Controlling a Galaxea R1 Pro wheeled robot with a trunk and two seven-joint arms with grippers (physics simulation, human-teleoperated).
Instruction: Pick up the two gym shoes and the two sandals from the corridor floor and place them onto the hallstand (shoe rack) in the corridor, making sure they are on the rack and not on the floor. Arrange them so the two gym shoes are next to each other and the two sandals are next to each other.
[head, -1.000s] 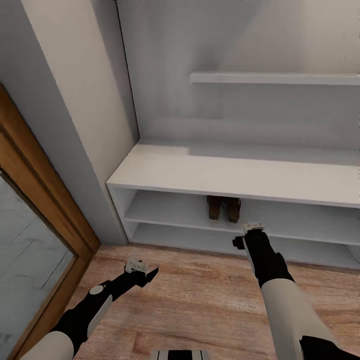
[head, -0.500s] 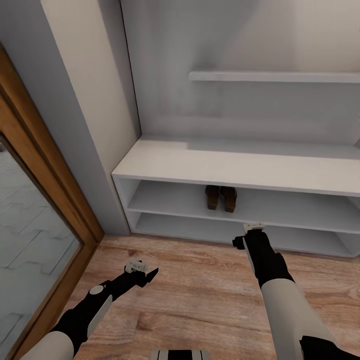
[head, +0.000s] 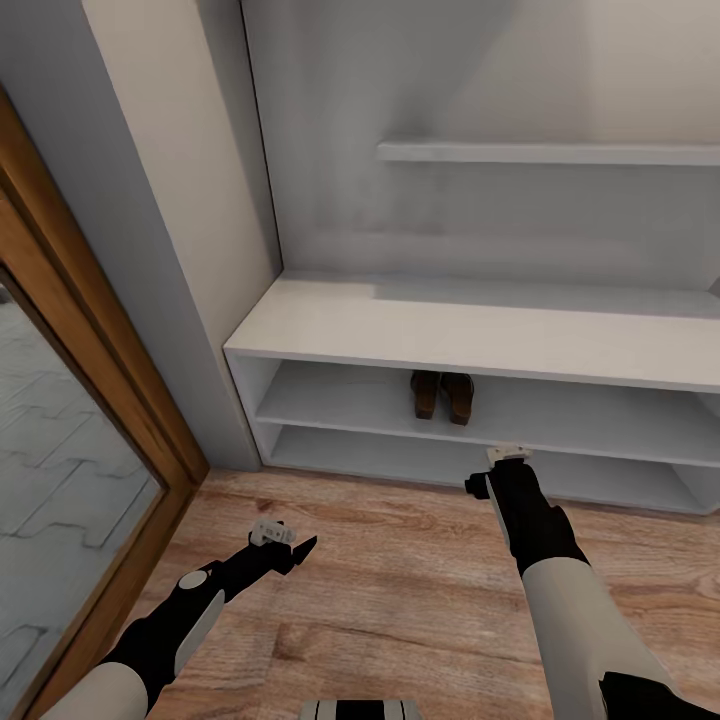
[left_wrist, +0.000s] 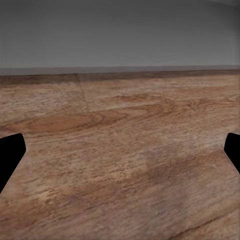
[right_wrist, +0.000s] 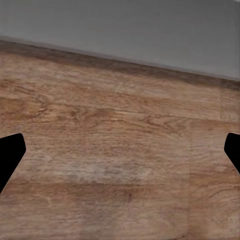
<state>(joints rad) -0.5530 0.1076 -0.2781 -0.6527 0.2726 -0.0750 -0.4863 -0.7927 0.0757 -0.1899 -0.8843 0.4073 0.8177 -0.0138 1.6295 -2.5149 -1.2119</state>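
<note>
Two dark brown sandals (head: 442, 395) stand side by side on the upper shelf of the white hallstand (head: 480, 335), heels toward me. The gym shoes are out of view. My left gripper (head: 270, 531) hovers low over the corridor floor (head: 400, 570) at the left, short of the rack. Just in front of the rack's lower shelf, below the sandals, my right gripper (head: 507, 455) points at it. Both are open and hold nothing. Each wrist view looks down on bare planks (left_wrist: 120, 145) (right_wrist: 120, 150) between wide-set black fingertips (left_wrist: 10, 155) (right_wrist: 10, 155).
A floating wall shelf (head: 550, 153) hangs above the bench top. A wooden door frame (head: 100, 370) with a glass panel (head: 60, 480) runs along the left, and a grey wall corner (head: 170, 250) meets the rack's left end.
The camera shifted a little early on, so the rack sits slightly higher in the picture. Arms, grippers and sandals have not moved.
</note>
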